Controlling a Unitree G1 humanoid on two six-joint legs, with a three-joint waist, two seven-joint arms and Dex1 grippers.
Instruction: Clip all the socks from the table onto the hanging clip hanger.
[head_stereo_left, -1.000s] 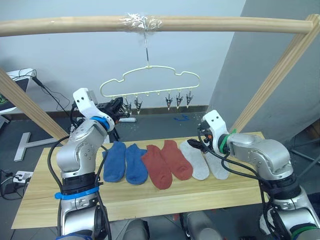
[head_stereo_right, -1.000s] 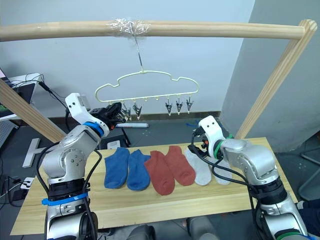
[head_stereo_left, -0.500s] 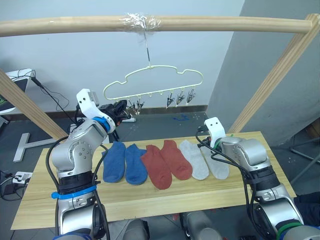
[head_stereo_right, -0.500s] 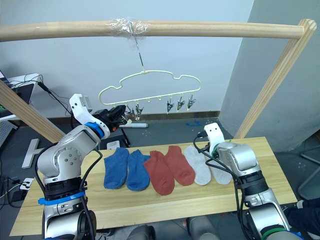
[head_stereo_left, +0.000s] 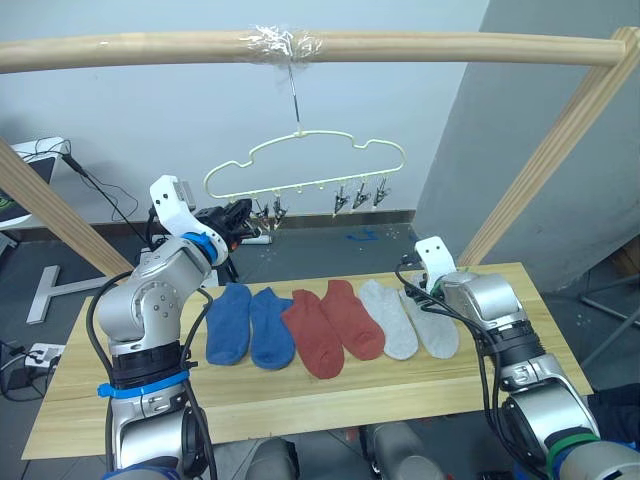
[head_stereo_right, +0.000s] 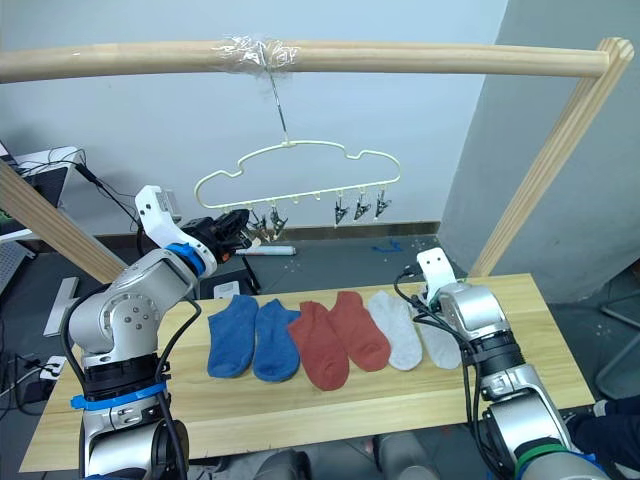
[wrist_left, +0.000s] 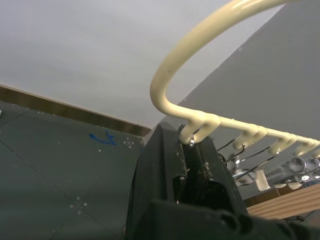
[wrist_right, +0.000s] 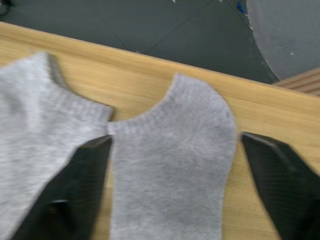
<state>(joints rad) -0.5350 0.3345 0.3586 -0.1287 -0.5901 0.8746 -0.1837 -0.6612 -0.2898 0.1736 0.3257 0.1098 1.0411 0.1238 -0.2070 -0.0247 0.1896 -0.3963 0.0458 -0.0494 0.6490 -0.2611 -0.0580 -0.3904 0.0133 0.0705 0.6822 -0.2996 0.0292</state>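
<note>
Right wrist view shows my right tool (wrist_right: 172, 192) has swung down over the outermost light grey ankle sock (wrist_right: 172, 165) on the yellowish wooden table (wrist_right: 280, 117) — fingers spread wide, empty — while my left tool (head_stereo_left: 237, 217) keeps its pinch on the cream cloud-shaped wire clip hanger (head_stereo_left: 305, 165), so pickup looks next.
</note>
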